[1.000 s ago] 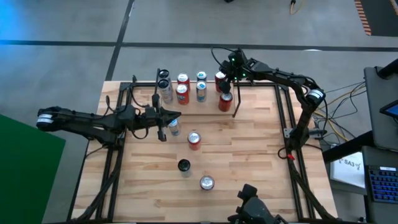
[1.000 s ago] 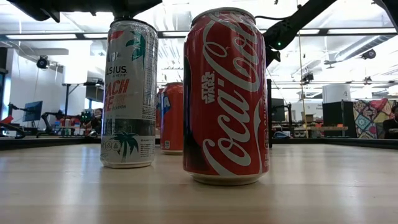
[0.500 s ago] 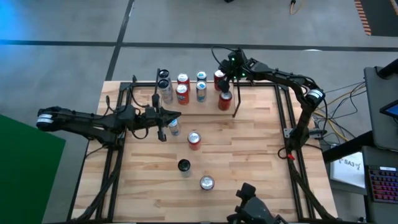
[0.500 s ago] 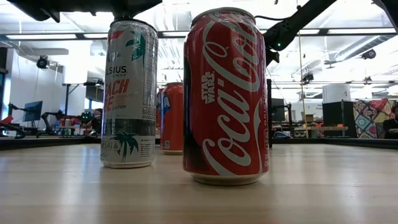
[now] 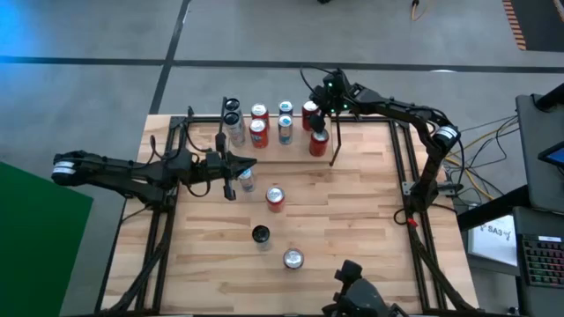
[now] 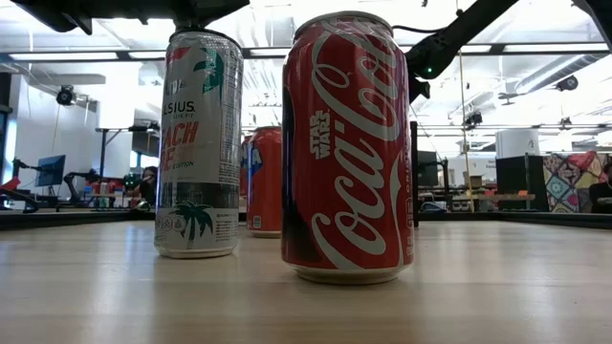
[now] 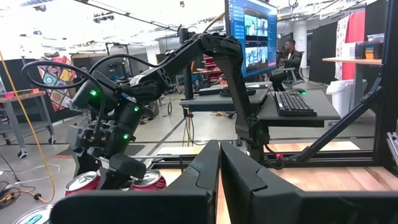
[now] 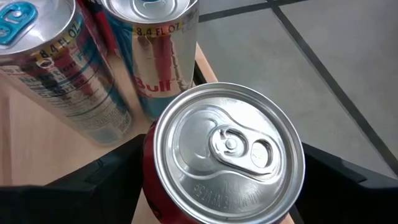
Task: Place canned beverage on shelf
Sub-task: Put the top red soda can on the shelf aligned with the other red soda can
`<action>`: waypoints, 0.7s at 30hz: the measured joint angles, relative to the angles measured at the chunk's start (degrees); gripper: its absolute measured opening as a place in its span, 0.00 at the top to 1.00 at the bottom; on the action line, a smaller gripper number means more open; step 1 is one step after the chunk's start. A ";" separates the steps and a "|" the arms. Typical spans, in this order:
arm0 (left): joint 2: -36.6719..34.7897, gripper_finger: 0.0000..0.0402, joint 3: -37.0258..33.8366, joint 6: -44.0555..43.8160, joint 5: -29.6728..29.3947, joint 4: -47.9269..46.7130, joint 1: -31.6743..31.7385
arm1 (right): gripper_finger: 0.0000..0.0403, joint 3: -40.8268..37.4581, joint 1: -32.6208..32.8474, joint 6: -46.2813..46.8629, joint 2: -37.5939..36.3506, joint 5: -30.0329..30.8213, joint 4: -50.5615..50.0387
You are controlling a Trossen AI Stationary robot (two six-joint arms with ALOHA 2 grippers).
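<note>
Several cans stand in a row on the shelf [image 5: 298, 132] at the table's far edge. My right gripper [image 5: 315, 113] is at the row's right end, shut on a red can [image 8: 229, 149] with a silver top; two slim silver cans [image 8: 158, 53] stand just beyond it. Another red can [image 5: 319, 142] stands a little nearer, beside the rack's upright loop [image 5: 334, 145]. My left gripper [image 5: 254, 163] waits shut above the table's left middle, its fingers [image 7: 219, 171] pressed together with nothing between them. My right gripper has the red can between its two fingers [image 8: 99, 177], one on each side of the can's wall [image 8: 148, 158] below the rim. The fingers slant down from the table's right side. The can stands upright; its base is hidden below its own top.
Loose cans stand on the wooden table: a silver one [image 5: 246, 180] by my left gripper, a red one [image 5: 275, 197], a dark-topped one [image 5: 261, 234] and a silver one [image 5: 293, 258]. Black side frames [image 5: 410, 176] run along both table sides. The low view shows a red can [image 6: 347, 148] close up.
</note>
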 joint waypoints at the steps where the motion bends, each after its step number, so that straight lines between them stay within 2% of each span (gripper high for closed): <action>1: 0.00 1.00 0.00 -0.01 0.00 0.00 0.00 | 0.20 0.00 0.00 -0.05 0.00 -0.01 -0.17; 21: 0.00 1.00 0.00 -0.02 0.02 -0.02 -0.01 | 0.19 -0.13 0.00 -0.47 0.00 -0.23 -1.26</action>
